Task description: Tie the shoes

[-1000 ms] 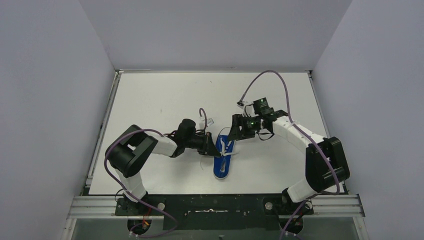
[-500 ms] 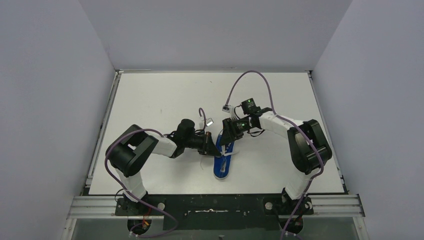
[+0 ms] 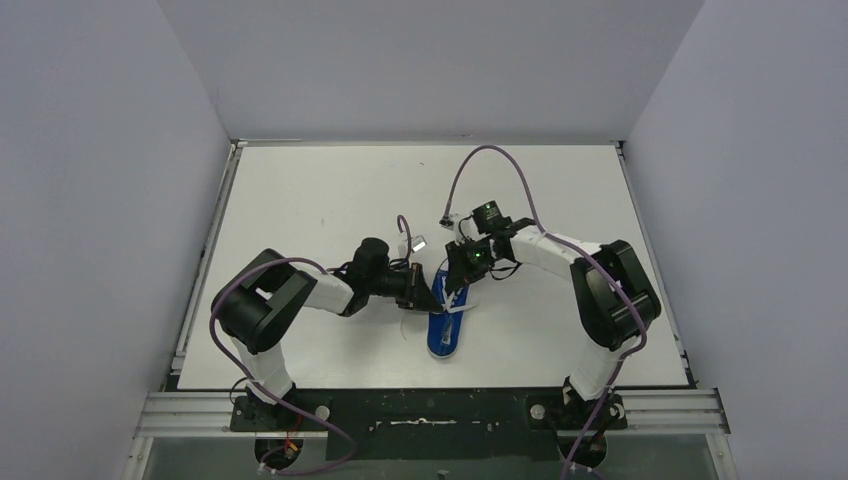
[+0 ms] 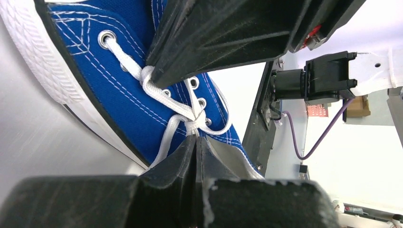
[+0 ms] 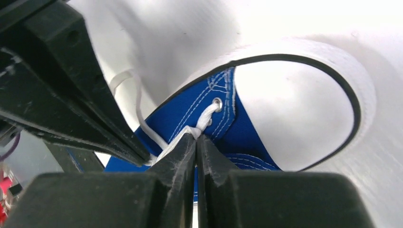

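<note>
Pinching a strand of white lace point(image 4: 164, 97), the left gripper point(image 3: 432, 293) has its two fingers pressed flat together. In the left wrist view the strand runs straight into their tips point(image 4: 196, 138), at the crossing over the eyelets. The right gripper point(image 3: 458, 285) is clenched as well. Its own camera shows its fingers point(image 5: 196, 137) nearly touching, with a flat piece of lace point(image 5: 202, 121) caught between them just below an eyelet.

The blue sneaker point(image 3: 445, 325) lies on the white table point(image 3: 320, 190) directly under both sets of fingertips. Its length runs from them back towards the arm bases. The left gripper reaches it from its left side, and the right gripper from the far right. The two pairs of tips sit just beside each other above the laced part of the upper.

From the left wrist, the right gripper's dark fingers point(image 4: 223, 33) fill the space above the shoe point(image 4: 109, 90), meeting the lace at a fold near the upper eyelets. The white sole rim point(image 4: 33, 52) rests on the table beside the left fingers.
</note>
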### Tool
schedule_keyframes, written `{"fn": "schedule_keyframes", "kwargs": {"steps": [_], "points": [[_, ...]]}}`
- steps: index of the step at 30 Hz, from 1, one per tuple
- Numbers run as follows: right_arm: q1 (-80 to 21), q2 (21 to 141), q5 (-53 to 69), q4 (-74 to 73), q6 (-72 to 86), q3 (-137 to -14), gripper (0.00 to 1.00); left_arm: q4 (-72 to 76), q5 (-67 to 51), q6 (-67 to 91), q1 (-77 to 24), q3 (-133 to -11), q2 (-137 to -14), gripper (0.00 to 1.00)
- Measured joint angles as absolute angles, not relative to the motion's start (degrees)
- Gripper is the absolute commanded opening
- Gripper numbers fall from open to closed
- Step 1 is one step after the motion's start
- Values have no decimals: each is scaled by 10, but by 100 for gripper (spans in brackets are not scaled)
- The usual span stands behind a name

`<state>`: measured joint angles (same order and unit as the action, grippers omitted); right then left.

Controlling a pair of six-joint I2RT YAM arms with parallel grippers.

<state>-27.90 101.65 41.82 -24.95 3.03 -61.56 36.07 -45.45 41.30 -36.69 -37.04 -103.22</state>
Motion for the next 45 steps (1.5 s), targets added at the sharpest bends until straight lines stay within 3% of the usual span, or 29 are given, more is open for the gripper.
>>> {"fn": "schedule_keyframes", "kwargs": {"steps": [10,21,45], "points": [[-290,903,215,-332,117,-615,0,352,-447,413,-366,-370,-1032,0],[-296,847,111,-353,202,-577,0,269,-439,388,-365,-406,-1019,0],[-210,865,189,-255,234,-481,0,209,-407,322,-357,-386,-991,0]]}}
